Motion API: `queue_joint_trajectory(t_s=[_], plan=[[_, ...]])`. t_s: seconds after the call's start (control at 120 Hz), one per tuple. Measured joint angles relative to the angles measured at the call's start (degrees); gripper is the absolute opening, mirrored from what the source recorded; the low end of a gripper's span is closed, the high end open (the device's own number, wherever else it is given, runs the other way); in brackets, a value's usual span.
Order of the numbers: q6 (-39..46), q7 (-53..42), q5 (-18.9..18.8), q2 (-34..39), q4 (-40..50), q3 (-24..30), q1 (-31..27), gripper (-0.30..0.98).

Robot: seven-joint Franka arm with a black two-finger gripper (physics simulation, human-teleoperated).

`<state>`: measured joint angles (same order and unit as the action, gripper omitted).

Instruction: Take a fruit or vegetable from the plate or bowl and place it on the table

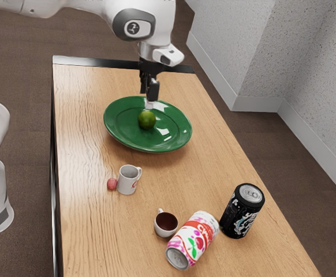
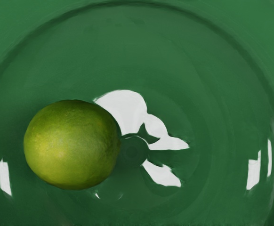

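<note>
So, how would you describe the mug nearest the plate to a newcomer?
Start at the green plate. From there toward the white can, you first meet a white mug, with a small red ball beside it. Red print sets it apart from the cup by the can, which holds something dark.

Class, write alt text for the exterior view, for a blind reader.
A white robot arm's black gripper hangs over a round green plate holding a green lime, on a wooden table. Nearer: a white mug, reddish ball, small white cup, lying pink-and-white can, upright black can.
</note>
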<state>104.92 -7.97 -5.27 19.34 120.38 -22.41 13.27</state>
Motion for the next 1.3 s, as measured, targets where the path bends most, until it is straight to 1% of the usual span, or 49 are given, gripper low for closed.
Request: queue_joint_trajectory(t_s=[0.083, 0.275, 0.408, 0.65, 0.883, 1.3], plan=[[1.41, 0.14, -0.70, 0.61, 1.18, -0.36, -0.27, 0.69], [3.46, 0.36, -2.24, 0.75, 3.10, -3.32, -0.44, 0.69], [4.99, 0.47, -2.62, -0.15, 4.81, -3.74, -0.26, 0.69], [7.41, 0.60, -2.61, -3.61, 4.82, -3.37, 0.84, 0.69], [8.37, 0.63, -2.68, -4.27, 4.21, -4.35, 0.43, 0.69], [10.37, 0.65, -2.10, -8.96, 3.16, -4.97, 0.91, 0.69]])
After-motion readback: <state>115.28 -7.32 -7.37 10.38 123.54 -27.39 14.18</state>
